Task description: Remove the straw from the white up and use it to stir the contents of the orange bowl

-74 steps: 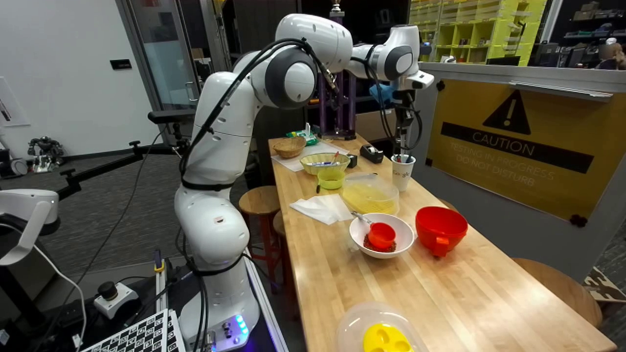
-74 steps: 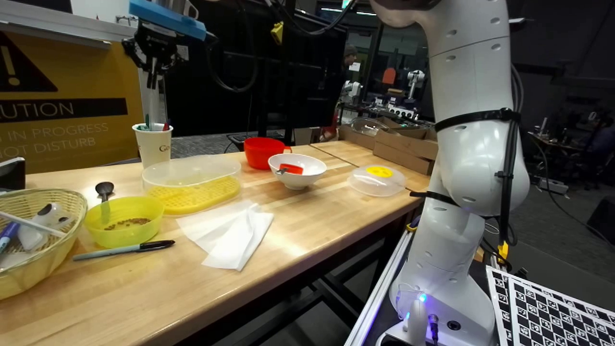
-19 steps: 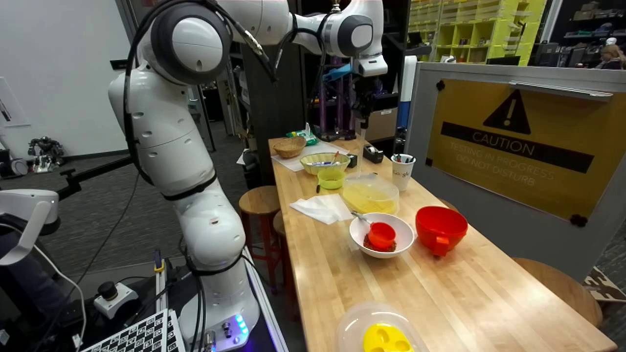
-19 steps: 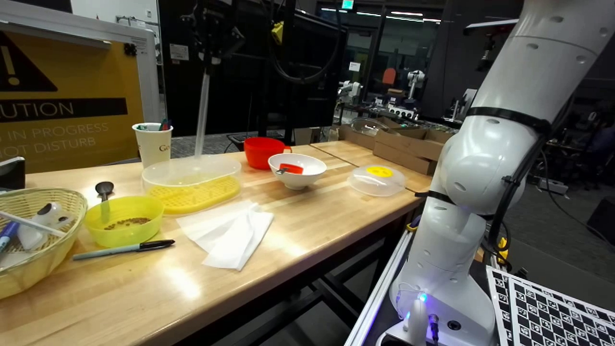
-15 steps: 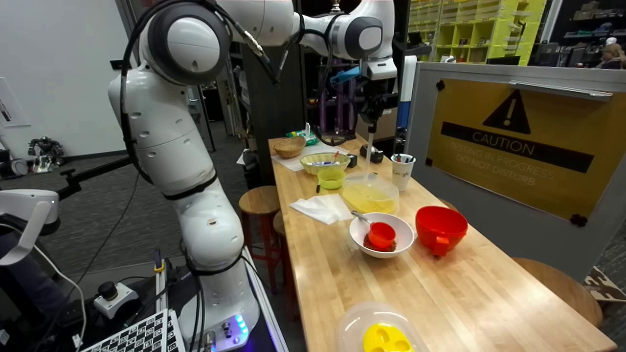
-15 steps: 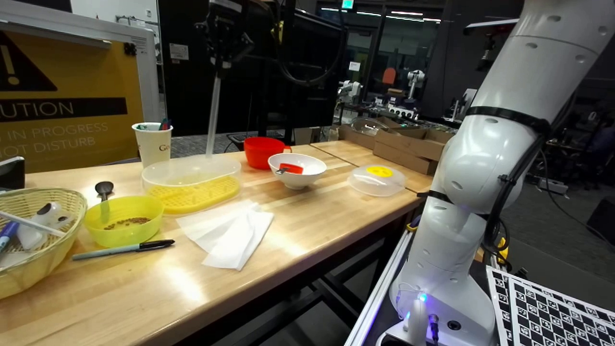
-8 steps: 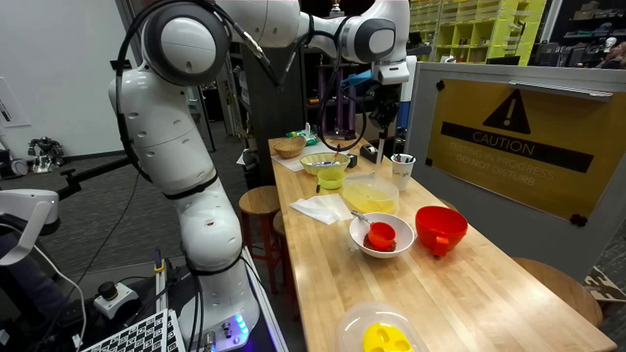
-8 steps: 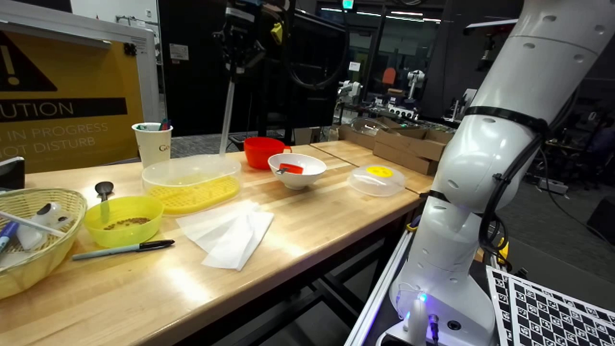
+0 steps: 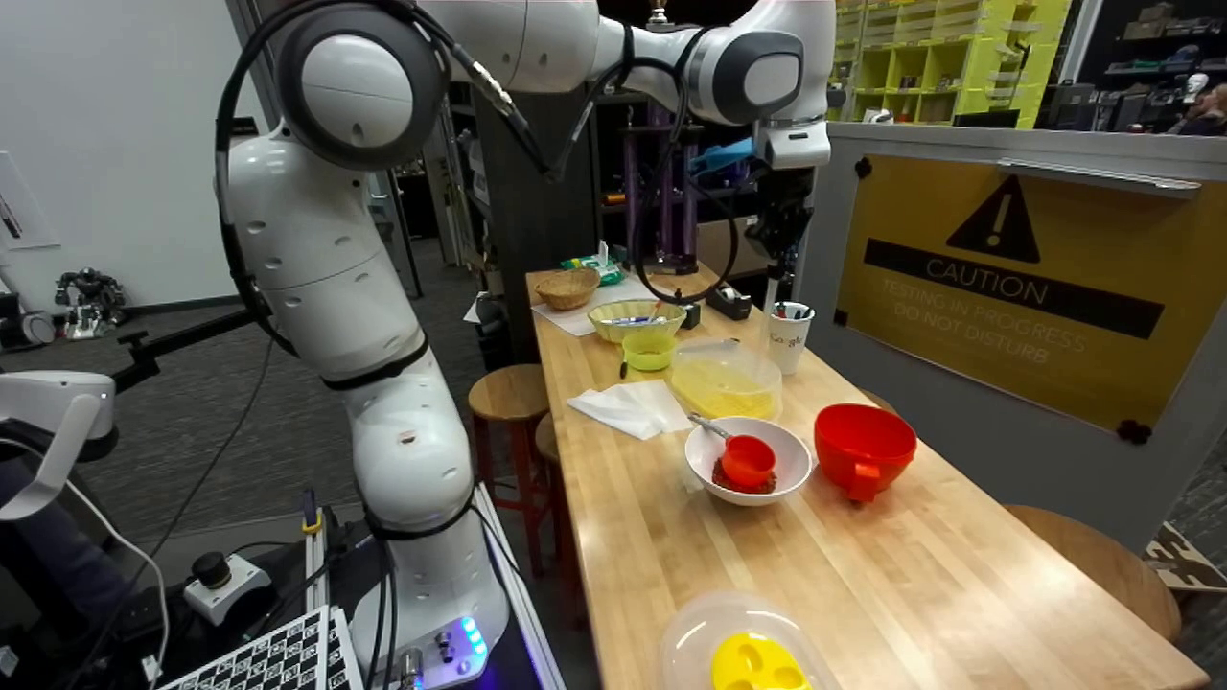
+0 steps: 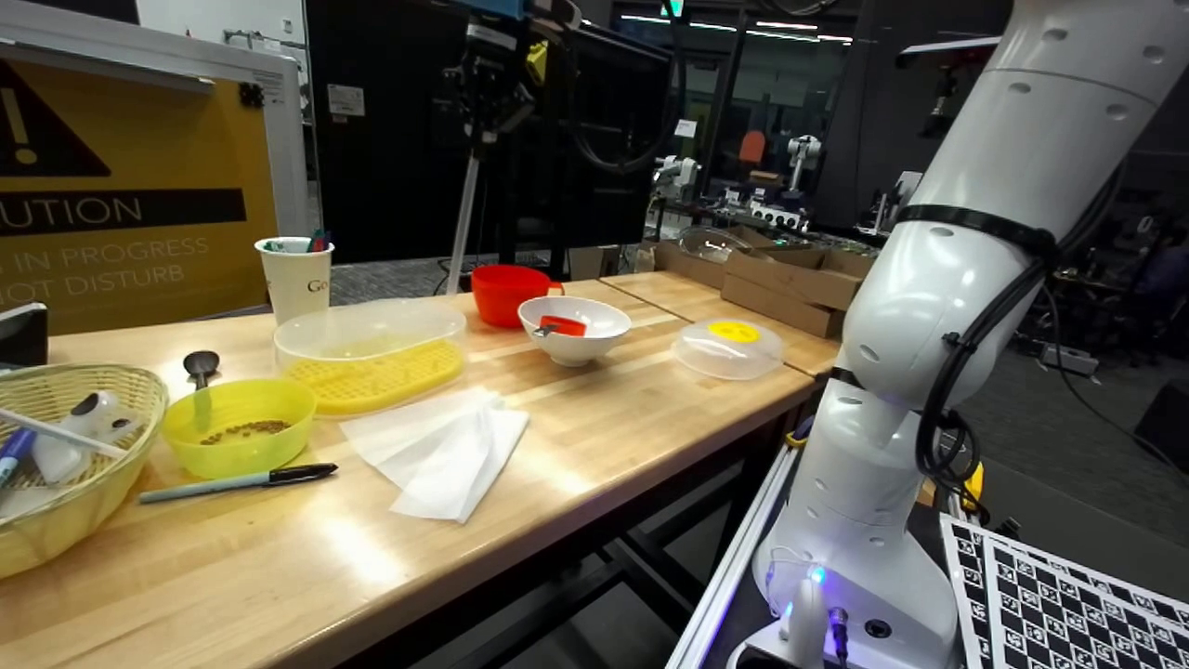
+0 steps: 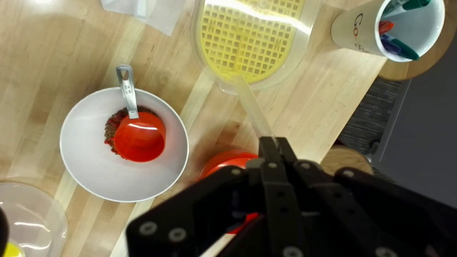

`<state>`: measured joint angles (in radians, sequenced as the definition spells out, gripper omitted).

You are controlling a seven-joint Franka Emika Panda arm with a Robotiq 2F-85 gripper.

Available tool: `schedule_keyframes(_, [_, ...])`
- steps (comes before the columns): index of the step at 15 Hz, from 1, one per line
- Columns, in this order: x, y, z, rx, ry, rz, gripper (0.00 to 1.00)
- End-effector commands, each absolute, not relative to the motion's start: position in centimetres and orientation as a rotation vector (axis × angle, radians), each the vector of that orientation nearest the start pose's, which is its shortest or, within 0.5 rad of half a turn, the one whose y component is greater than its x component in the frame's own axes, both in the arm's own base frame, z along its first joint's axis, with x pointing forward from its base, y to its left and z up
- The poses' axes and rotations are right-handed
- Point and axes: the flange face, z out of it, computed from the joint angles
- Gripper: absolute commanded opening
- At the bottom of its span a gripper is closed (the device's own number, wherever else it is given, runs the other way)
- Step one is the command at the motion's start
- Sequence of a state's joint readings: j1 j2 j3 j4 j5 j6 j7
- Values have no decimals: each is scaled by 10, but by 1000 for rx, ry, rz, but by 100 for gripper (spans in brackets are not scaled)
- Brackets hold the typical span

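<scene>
My gripper (image 11: pixel 274 141) is shut on a clear straw (image 11: pixel 251 107), which hangs tilted from the fingertips, its free end pointing toward the yellow-based box in the wrist view. In an exterior view the straw (image 10: pixel 464 223) ends just beside the orange bowl (image 10: pixel 509 295), outside it. This glossy bowl (image 9: pixel 865 446) has its handle to the right in that view; I cannot make out its contents. In the wrist view my gripper covers most of the bowl (image 11: pixel 228 157). Upright near the table's edge, the white cup (image 9: pixel 788 340) holds several pens.
Beside the orange bowl sits a white bowl (image 9: pixel 705 479) with a red measuring scoop (image 9: pixel 750 460). A clear box with yellow base (image 10: pixel 372 372), white napkin (image 10: pixel 446 455), yellow bowl (image 10: pixel 241 427) and basket (image 10: pixel 111 492) share the table. A clear lidded dish (image 10: pixel 729 358) lies farther along.
About five seconds ago the straw stood in the white cup with my gripper at its top. It is out now, and over the last second gripper and straw have moved toward the orange bowl.
</scene>
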<state>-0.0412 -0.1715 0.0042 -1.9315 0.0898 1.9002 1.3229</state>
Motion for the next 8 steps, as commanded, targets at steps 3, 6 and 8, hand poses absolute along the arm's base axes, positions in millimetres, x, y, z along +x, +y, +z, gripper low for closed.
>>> schedule_keyframes(3, [529,-44,583,-2247,1947,-103,1])
schedule_keyframes(6, [537,-60,584,-2225,1978,-104,1])
schedule_keyframes(8, [543,-70,584,-2210,1996,-102,1])
